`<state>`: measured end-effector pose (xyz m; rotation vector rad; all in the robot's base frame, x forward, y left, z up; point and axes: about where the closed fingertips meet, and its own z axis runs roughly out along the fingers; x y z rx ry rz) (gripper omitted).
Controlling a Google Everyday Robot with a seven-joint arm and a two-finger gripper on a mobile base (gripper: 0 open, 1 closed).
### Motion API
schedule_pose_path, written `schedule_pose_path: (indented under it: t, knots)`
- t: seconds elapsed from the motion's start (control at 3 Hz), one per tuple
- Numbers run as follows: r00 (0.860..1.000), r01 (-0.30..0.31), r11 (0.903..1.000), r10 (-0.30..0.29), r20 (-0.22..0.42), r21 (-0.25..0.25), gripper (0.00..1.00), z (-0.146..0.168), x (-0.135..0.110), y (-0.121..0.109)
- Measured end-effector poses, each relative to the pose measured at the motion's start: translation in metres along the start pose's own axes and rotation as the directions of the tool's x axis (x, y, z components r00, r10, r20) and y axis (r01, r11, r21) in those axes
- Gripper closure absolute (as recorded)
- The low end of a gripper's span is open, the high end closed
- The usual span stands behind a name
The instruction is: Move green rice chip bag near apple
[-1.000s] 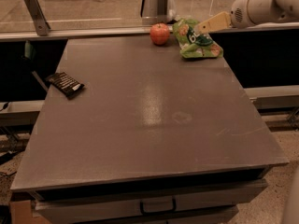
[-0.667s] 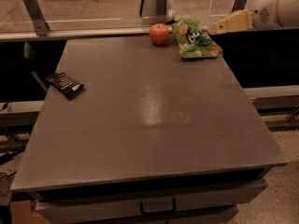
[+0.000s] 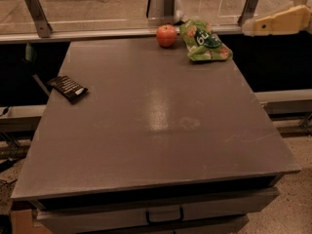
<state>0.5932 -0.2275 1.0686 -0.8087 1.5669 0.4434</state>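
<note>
The green rice chip bag [image 3: 204, 41] lies at the far right of the grey table [image 3: 156, 126], crinkled, with its logo facing up. The red-orange apple [image 3: 166, 35] stands just left of it, close beside the bag with a small gap. My gripper [image 3: 247, 27] is at the upper right, off the table's right edge and to the right of the bag, apart from it and holding nothing.
A small flat black packet [image 3: 68, 87] lies near the table's left edge. A rail with metal brackets [image 3: 36, 8] runs behind the far edge. Drawers with a handle [image 3: 164, 215] sit under the front edge.
My gripper has drawn back to the right, away from the bag, and now sits beyond the table's right edge. The bag and apple have not moved.
</note>
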Motion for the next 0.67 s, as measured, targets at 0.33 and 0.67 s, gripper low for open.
schedule_pose_path:
  t: [0.33, 0.67]
  knots:
    - [0.996, 0.063, 0.998, -0.063, 0.061, 0.01, 0.0, -0.0249, -0.0169, 0.0109]
    - [0.996, 0.065, 0.9978, -0.066, 0.058, 0.01, 0.0, -0.0244, -0.0164, 0.0109]
